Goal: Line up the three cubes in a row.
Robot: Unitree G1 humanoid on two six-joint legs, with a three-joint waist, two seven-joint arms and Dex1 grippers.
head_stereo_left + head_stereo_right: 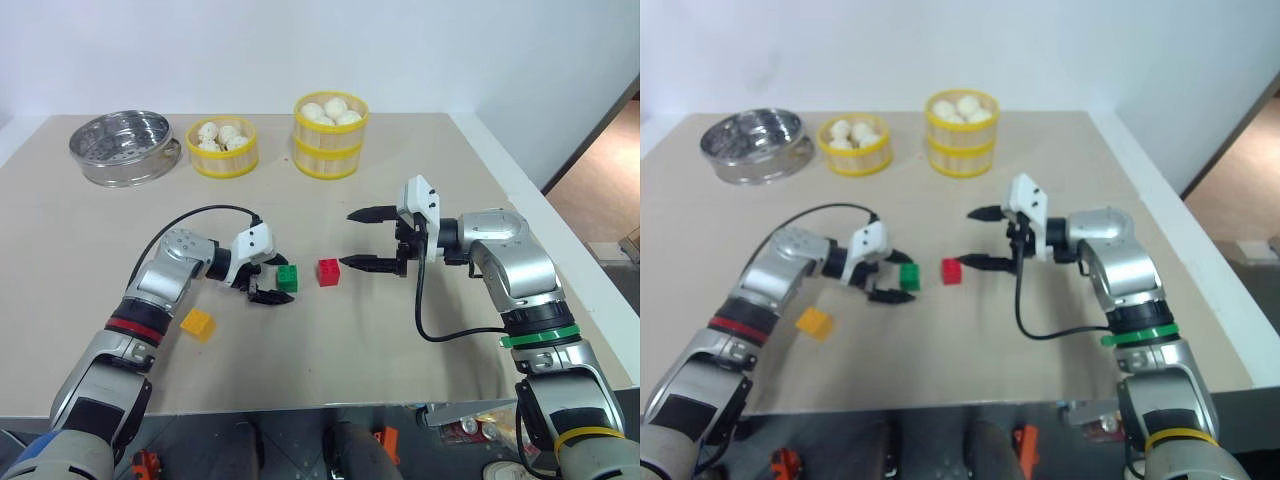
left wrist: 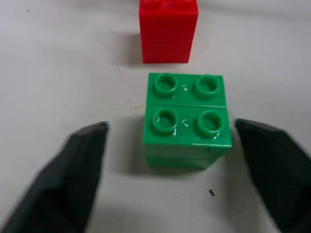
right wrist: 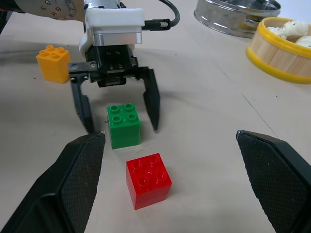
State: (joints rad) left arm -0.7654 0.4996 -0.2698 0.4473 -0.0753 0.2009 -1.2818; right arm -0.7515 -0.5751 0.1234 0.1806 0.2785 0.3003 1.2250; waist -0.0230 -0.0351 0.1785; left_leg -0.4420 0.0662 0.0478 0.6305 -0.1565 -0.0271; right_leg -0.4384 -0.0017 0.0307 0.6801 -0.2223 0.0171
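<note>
Yellow-orange cube [image 1: 198,323]: set alone on the table [image 1: 90,240], farthest left, apart from the others.
Left pincer [image 1: 268,279]: fingers spread apart around the green cube, not clamped.
Green cube [image 1: 288,277]: seated upright between those fingers.
Red cube [image 1: 328,272]: placed just beside the green one.
Right pincer [image 1: 366,240]: held wide apart, empty, near the red cube.

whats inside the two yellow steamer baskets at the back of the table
White buns fill both: the low basket and the taller stacked basket. Only each top layer of buns shows; the walls hide whatever lies beneath, including the taller basket's lower tier.
</note>
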